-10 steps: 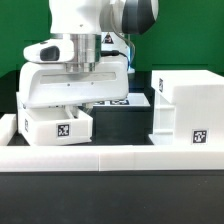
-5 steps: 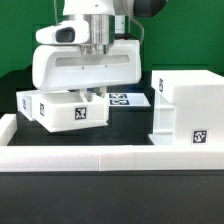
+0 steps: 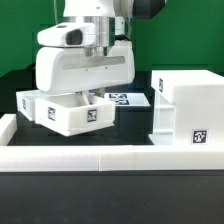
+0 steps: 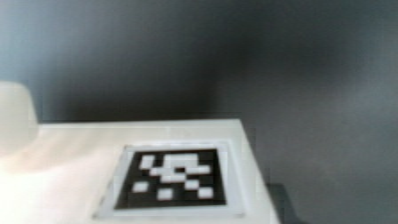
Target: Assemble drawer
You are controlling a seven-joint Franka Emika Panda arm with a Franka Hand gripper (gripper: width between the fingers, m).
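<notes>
A small white drawer tray (image 3: pixel 70 117) with a square tag hangs tilted just above the table, left of centre in the exterior view. My gripper (image 3: pixel 86 97) is over it and shut on its upper wall; the hand hides most of the fingers. A second tray (image 3: pixel 26 103) sits behind it at the exterior view's left. The large open-fronted drawer case (image 3: pixel 186 108) stands at the exterior view's right. The wrist view shows the held tray's white face (image 4: pixel 71 160) and its tag close up; a fingertip shows at its left edge.
Low white wall strips run along the front (image 3: pixel 100 157) and the exterior view's left (image 3: pixel 8 126). The marker board (image 3: pixel 126 98) lies flat between the held tray and the case. The table top is dark (image 3: pixel 125 120).
The tray has come up off the table, tilted, and moved with my gripper toward the exterior view's right, nearer the case. The hand has turned.
</notes>
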